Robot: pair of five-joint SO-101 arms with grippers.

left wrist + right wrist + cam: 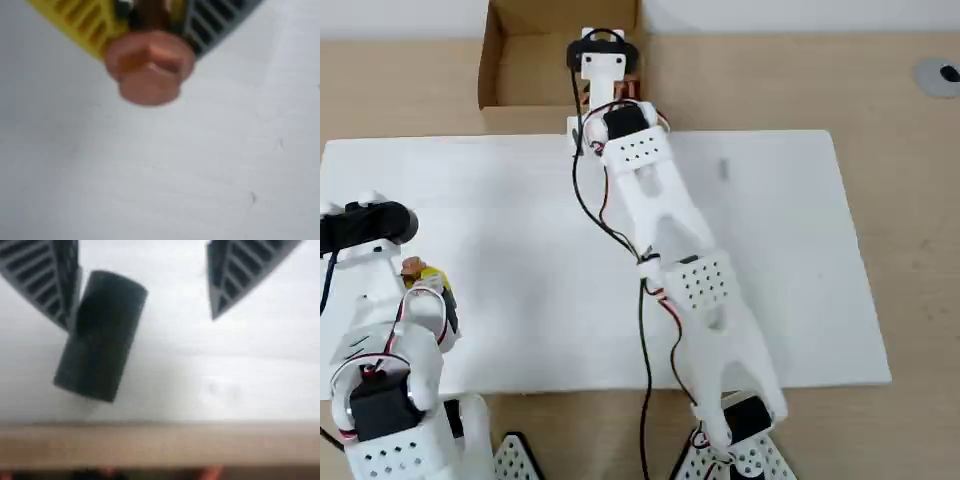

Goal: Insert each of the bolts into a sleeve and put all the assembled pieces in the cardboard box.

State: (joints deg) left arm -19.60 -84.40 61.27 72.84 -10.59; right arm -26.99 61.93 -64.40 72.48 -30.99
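2 robot arms work over a white board [770, 250] that lies on a wooden worktop [910, 200]. A cardboard box [495, 70], open at the top, sits on the worktop just beyond the board's far edge.

The left arm [380, 400] is at the board's near left side. Its jaws have 1 yellow finger [75, 20] and 1 dark finger [215, 25], and they are closed on a copper bolt [150, 67]. They grip the shank, and the flanged hex head sticks out past the fingertips, over bare board.

The right arm [670, 230] stretches across the board to its far edge, close to the box. Its jaws are wide apart, with a black sleeve [100, 340] between them. The sleeve rests on the board right beside 1 dark finger [45, 275] and well apart from the other. It is near the board's edge, with a strip of worktop just beyond. Whether the sleeve stands or lies cannot be told.
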